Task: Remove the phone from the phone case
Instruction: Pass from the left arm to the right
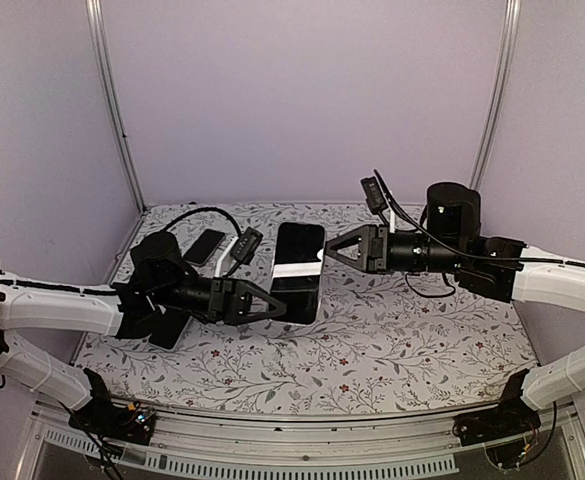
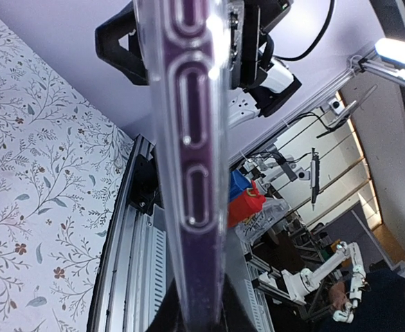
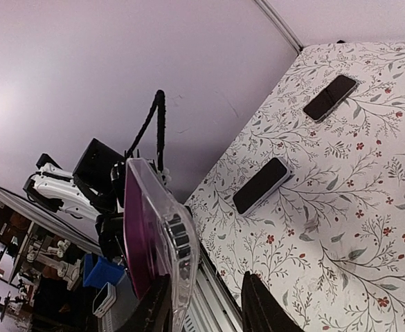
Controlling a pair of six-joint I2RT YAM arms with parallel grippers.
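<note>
Left gripper (image 1: 275, 302): closed on the lower end of the phone case (image 2: 188, 138). In the left wrist view the case runs down between the dark jaws, one on either side of it.
Right gripper (image 1: 325, 250): tip at the right-hand edge of the case, opposite the left gripper. In the right wrist view the jaws stand partly apart. The case lies against one jaw, with a clear gap to the other.
Phone case: clear shell with rounded corners, held up off the table between the two grippers. It is seen edge-on from the left wrist, with three oblong button cut-outs along its side.
Phone (image 1: 299, 268): seated in the case. Its face is glossy black from above with a pale band of reflection across it, and it shows purple through the shell in both wrist views.
Table (image 1: 392, 340): covered in a white floral print, well below the held case.
Spare phone (image 3: 330, 97): lies flat near the back of the table.
Second spare phone (image 3: 259, 185): dark with a pale rim, lying flat and apart from the first.
Frame rail (image 2: 129, 235): grey metal, along the table edge.
</note>
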